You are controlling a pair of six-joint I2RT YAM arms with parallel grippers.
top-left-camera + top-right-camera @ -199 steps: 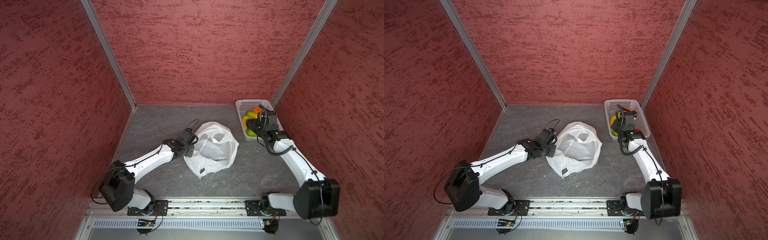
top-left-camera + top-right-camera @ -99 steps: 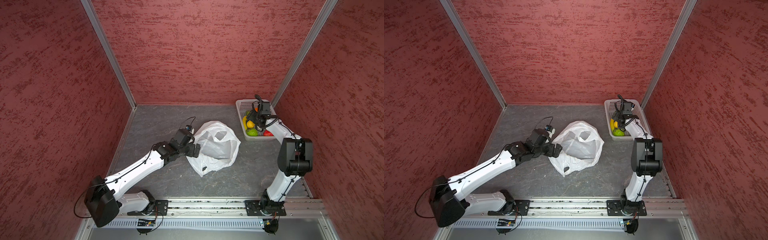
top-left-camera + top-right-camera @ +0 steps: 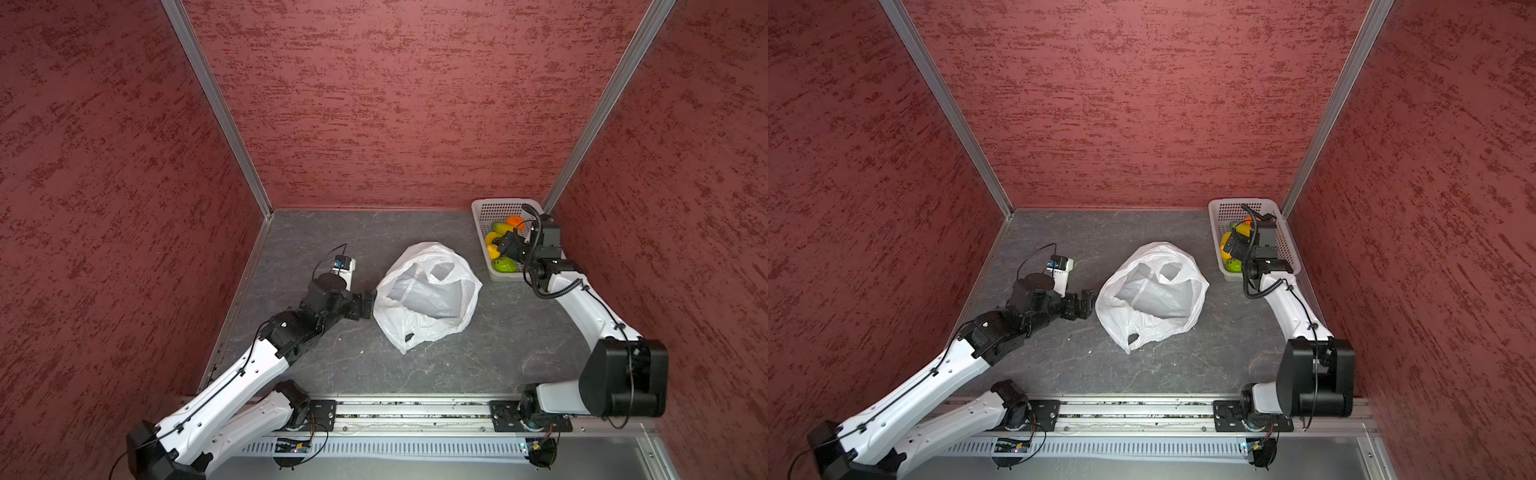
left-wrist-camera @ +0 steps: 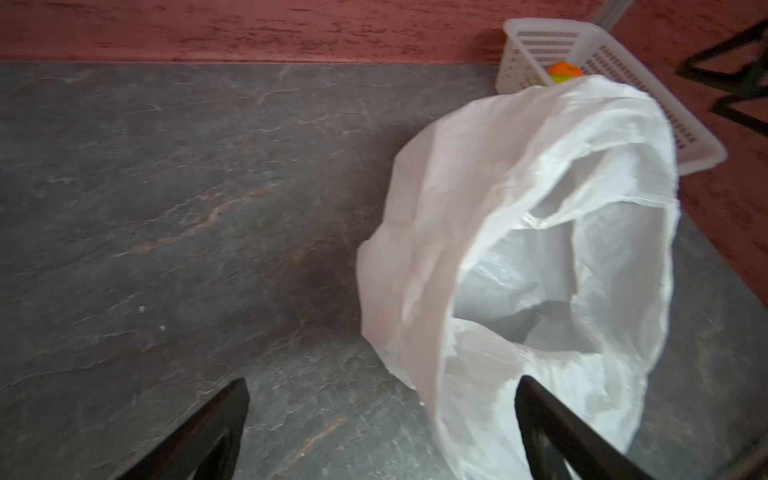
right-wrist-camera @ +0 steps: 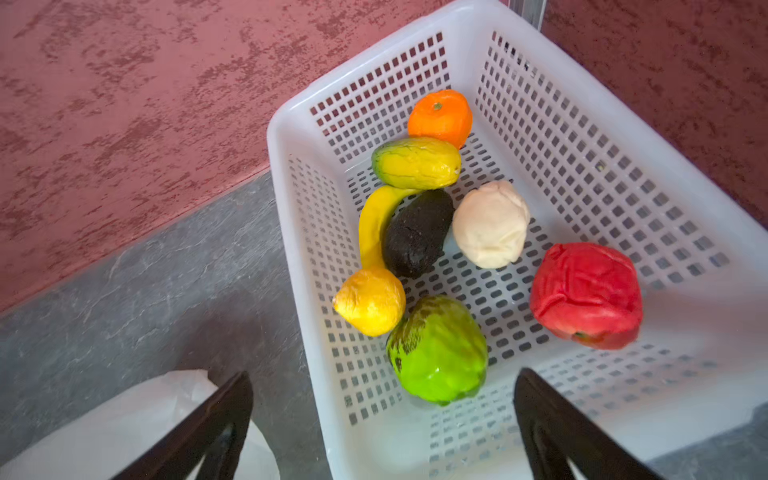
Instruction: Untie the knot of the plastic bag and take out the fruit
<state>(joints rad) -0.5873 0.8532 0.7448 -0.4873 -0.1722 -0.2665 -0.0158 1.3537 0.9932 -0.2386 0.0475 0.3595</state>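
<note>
The left gripper (image 3: 366, 302) sits just left of the thin, translucent white plastic bag (image 3: 428, 295), jaws apart and holding nothing; contact with the film cannot be confirmed. The bag lies slack and crinkled on the grey stone-patterned tabletop (image 3: 332, 232), mouth gaping upward, long axis running near-left to far-right. Right of the bag, the rigid white perforated basket (image 3: 482, 210) holds the fruit (image 5: 417, 232), eight pieces, the yellow banana (image 5: 374, 226) along its long wall. The right gripper (image 3: 504, 245) hangs above it, jaws apart, empty.

White plastic bag (image 3: 428, 266) (perforated white basket (image 3: 482, 216))
</note>
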